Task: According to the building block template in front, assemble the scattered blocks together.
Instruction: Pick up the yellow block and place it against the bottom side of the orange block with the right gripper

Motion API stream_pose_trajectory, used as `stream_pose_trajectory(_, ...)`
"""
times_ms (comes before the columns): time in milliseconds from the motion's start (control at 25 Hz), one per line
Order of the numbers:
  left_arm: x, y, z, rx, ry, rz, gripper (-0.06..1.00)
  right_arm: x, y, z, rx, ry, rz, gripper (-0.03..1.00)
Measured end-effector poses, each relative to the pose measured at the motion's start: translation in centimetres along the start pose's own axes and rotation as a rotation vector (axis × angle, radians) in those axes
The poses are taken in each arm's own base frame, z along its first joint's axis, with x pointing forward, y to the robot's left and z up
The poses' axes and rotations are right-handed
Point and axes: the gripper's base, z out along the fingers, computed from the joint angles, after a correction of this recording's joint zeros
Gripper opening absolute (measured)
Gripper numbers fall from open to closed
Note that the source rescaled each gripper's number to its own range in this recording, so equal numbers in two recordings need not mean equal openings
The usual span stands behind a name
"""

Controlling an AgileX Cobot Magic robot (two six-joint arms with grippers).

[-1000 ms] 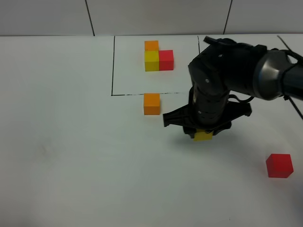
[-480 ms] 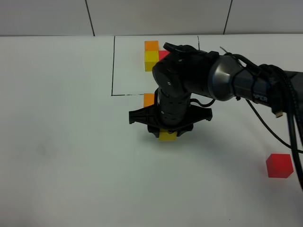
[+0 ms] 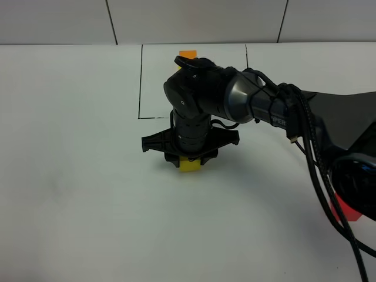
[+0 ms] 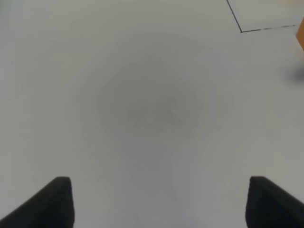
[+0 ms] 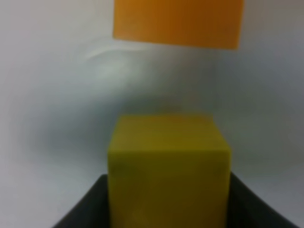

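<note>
My right gripper is shut on the yellow cube, low over the table just in front of the black outline. In the right wrist view the yellow cube sits between the fingers, with the loose orange cube a short gap beyond it. In the high view my arm hides that orange cube and most of the template; only the template's orange cube shows. The red cube lies far right, partly behind cables. My left gripper is open and empty over bare table.
The right arm's body and cables stretch from the right edge across the middle of the table. A corner of the black outline and an orange sliver show at the edge of the left wrist view.
My right gripper has carried the yellow cube to the left, from right of the loose orange cube to just in front of it. The arm now covers that cube and most of the template.
</note>
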Motion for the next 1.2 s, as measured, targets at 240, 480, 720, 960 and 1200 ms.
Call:
stream_pose_trajectory(240,0.0,0.0,0.0,0.0,0.0,0.0,0.71,-0.2,0.1,0.8,0.014,0.003,0.008,0.01)
stream_pose_trajectory(480,0.0,0.0,0.0,0.0,0.0,0.0,0.71,-0.5,0.1,1.0,0.021,-0.036,0.033,0.01)
stream_pose_trajectory(720,0.0,0.0,0.0,0.0,0.0,0.0,0.71,-0.6,0.2,1.6,0.028,-0.038,0.037,0.01)
stream_pose_trajectory(960,0.0,0.0,0.0,0.0,0.0,0.0,0.71,-0.7,0.3,2.0,0.019,-0.053,0.037,0.01)
stream_pose_trajectory(1200,0.0,0.0,0.0,0.0,0.0,0.0,0.71,-0.9,0.3,2.4,0.02,-0.073,0.044,0.01)
